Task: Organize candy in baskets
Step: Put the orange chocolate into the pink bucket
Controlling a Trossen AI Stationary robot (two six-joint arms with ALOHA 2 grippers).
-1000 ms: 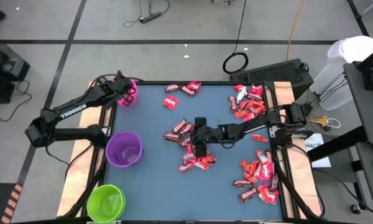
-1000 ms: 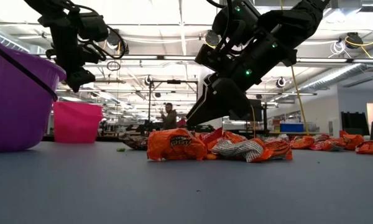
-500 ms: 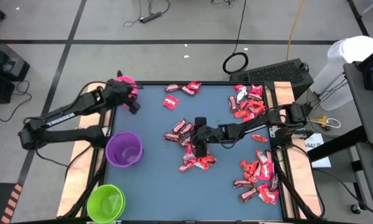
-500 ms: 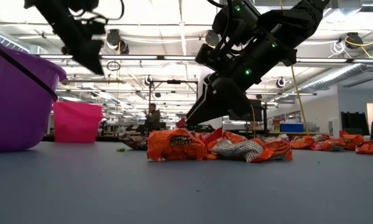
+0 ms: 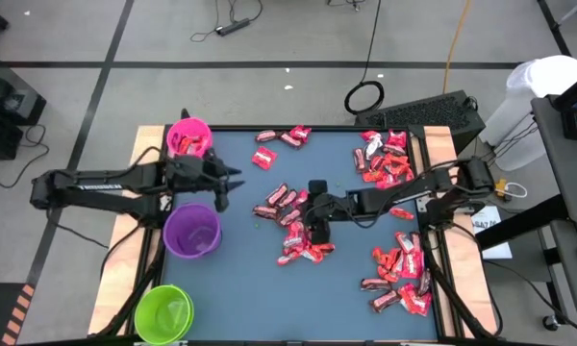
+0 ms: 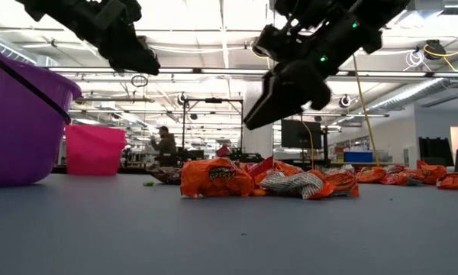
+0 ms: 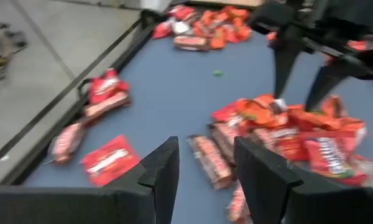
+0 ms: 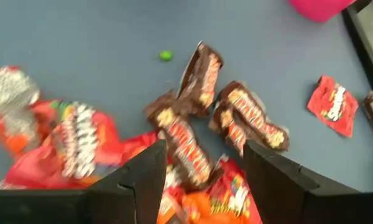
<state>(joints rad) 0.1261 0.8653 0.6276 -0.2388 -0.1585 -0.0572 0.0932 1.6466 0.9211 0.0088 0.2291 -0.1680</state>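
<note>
three round baskets stand along the table's left side: one pink basket (image 5: 188, 137), one purple basket (image 5: 191, 231), one lime green basket (image 5: 163, 312). two dark arms reach over the table (image 5: 231, 279). the wrapped candy (image 5: 401, 267) lies in several heaps, too many pieces to count exactly. one green speck (image 8: 166, 55).

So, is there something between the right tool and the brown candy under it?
Nothing visible. The right tool hangs open just above the centre pile, and the brown candy lies bare between its fingers. The left tool is apart, near the purple basket.
</note>
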